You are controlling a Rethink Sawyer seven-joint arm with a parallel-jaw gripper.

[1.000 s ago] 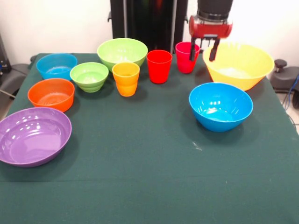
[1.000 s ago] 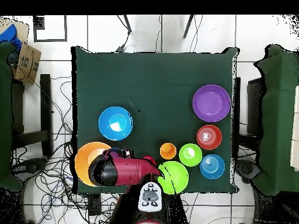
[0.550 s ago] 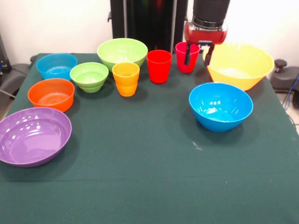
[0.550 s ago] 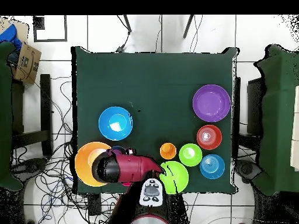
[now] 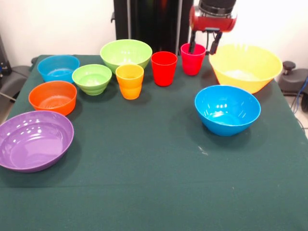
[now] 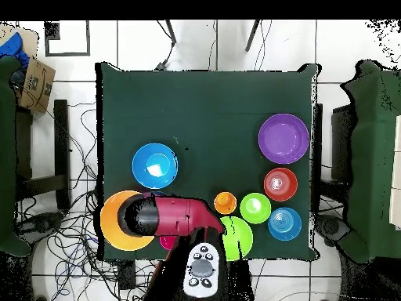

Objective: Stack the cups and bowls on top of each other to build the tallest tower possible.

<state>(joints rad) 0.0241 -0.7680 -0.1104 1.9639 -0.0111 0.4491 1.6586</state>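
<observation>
The gripper (image 5: 201, 43) hangs open and empty in front of the pink cup (image 5: 192, 59), probably its first pick. No tower stands yet; every cup and bowl sits apart.

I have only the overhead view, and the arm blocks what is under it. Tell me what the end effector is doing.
Observer: In the front view the end effector is open and empty, in front of the pink cup.
Operator: Give me its line-up with that cup.
Observer: One finger hangs in front of the cup's mouth. The other is outside it, toward the yellow bowl.
Operator: Report anything else the arm hides.
Observer: A red cup stands upright beside the pink one, with nothing stacked on it.
</observation>
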